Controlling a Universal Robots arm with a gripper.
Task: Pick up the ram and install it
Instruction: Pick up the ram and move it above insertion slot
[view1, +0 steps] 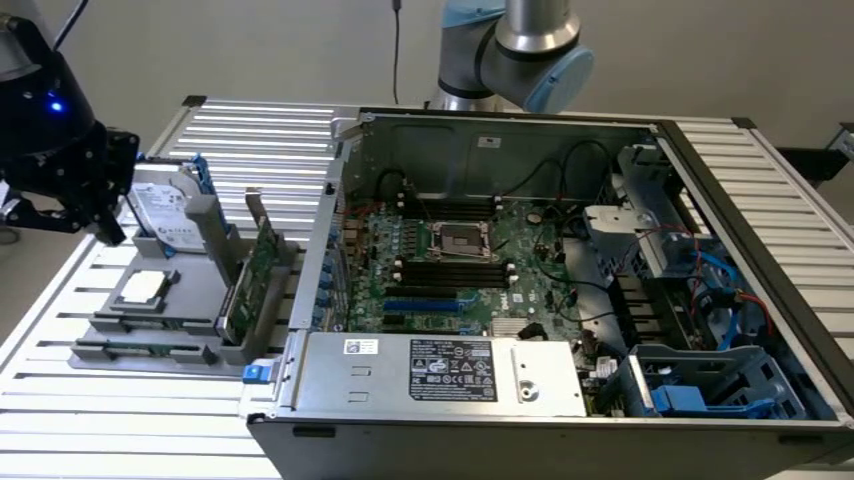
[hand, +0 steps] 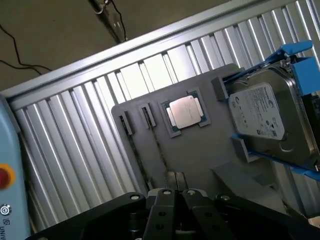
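The gripper (view1: 104, 230) (hand: 175, 194) hangs over the gray holder (view1: 174, 315) (hand: 200, 155) with its fingers pressed together and nothing between them. The ram (view1: 144, 352) (hand: 158, 150) sits below and just ahead of the fingertips, not touching them. It stands on its thin edge in a groove of the holder, probably so that fingers can close on its two flat faces. Beyond the fingertips lies the processor (hand: 185, 112), and off to one side the hard drive (hand: 262, 120). The computer case (view1: 561, 400) lies open on its side, well away from the fingers, so the black memory slots (view1: 454, 270) face upward and can be reached from above.
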